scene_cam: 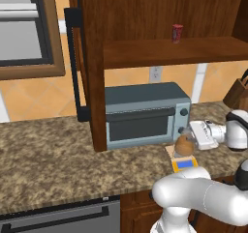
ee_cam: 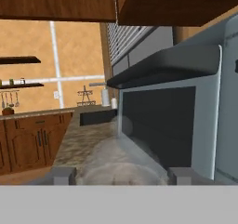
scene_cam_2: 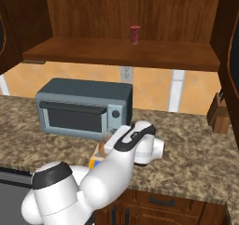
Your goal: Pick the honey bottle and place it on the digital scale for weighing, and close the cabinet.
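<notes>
The amber honey bottle (scene_cam: 184,146) stands upright on the small tan digital scale (scene_cam: 185,165), just in front of the toaster oven's right end. My gripper (scene_cam: 186,131) reaches in from the right at the bottle's upper part. In the hand view the gripper (ee_cam: 122,174) is open, its fingertips (ee_cam: 62,175) wide apart with the pale bottle (ee_cam: 122,165) between them. The dark wooden wall cabinet (scene_cam: 145,14) is open. Its left door (scene_cam: 92,67) swings out toward me with a black bar handle (scene_cam: 72,63), and the right door (scene_cam_2: 229,56) is open too.
A grey toaster oven (scene_cam: 143,116) sits on the granite counter (scene_cam: 48,154) behind the scale. A small red can (scene_cam: 177,33) stands on the cabinet shelf. A knife block (scene_cam_2: 219,112) is at the far right. My own arm (scene_cam_2: 112,168) crosses the counter's front edge.
</notes>
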Available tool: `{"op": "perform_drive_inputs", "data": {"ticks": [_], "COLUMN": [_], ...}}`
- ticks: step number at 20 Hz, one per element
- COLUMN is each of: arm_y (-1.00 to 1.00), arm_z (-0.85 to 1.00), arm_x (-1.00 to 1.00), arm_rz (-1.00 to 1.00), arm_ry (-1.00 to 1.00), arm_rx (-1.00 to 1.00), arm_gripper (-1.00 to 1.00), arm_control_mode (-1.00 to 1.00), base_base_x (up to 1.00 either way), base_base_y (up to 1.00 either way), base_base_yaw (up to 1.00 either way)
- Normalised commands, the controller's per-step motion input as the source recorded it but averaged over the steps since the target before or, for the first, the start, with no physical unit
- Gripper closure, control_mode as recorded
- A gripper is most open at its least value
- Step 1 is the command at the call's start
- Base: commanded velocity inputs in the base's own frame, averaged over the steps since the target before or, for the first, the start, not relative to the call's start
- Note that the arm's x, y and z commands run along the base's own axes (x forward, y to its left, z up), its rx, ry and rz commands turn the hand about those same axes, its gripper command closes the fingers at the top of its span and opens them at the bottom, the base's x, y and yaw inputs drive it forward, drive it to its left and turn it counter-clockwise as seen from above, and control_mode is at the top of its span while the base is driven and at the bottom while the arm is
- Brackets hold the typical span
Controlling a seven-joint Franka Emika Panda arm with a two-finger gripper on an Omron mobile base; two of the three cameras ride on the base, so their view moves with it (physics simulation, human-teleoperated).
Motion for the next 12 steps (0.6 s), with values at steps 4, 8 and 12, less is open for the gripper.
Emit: {"op": "perform_drive_inputs", "data": {"ticks": [4, 8, 12], "arm_y": [0.06, 0.18, 0.11], "arm_z": [-0.48, -0.2, 0.0], "arm_x": [0.12, -0.04, 0.0], "arm_rz": [0.0, 0.0, 0.0], "arm_ry": [0.05, 0.08, 0.03], "arm_rx": [0.0, 0.0, 0.0], "arm_gripper": [1.0, -1.0, -1.0], "arm_control_mode": [-1.0, -1.0, -1.0], "base_base_x": [0.0, 0.0, 0.0], "base_base_y": [0.0, 0.0, 0.0], "base_base_yaw": [0.0, 0.0, 0.0]}}
